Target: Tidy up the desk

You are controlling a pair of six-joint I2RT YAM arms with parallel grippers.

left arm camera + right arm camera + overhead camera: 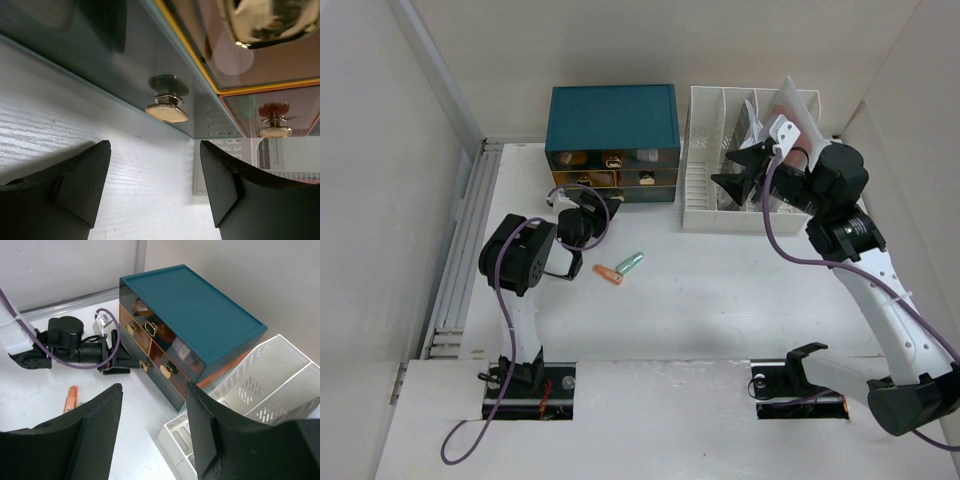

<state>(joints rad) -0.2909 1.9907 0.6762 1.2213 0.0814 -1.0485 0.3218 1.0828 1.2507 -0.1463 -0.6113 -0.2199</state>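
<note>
**Item: desk** [740,300]. White matte tabletop filling the middle of the top view, walled at the back and on both sides.

**Loose on it:** an orange marker [608,274] and a teal-green marker [631,262]. They lie just beside each other at about 9 o'clock from the desk's centre, near the left arm.

**Storage, back edge:**
- Teal drawer cabinet [613,130] at 11 o'clock. It has three tiers of tinted see-through drawers with brass knobs, and all look closed. Small items show dimly through the fronts.
- White slotted file rack [705,205] at 1 o'clock, with papers [790,105] standing in its right-hand slots.

**Left gripper** [155,150]: jaws spread wide, nothing between them. It sits low over the desk and faces a bottom-drawer knob [167,102] at its 12 o'clock, short of touching it.

**Right gripper** [154,390]: jaws wide apart and empty, raised above the file rack.

**Progress (judged):** partly done. Papers are filed and the drawers hold contents. The two markers remain to be stowed, probably in a drawer that must first be pulled open.

**Writing:** a printed sheet [287,160] shows at 4 o'clock in the left wrist view, its lines too small to read. No brand is legible anywhere.
</note>
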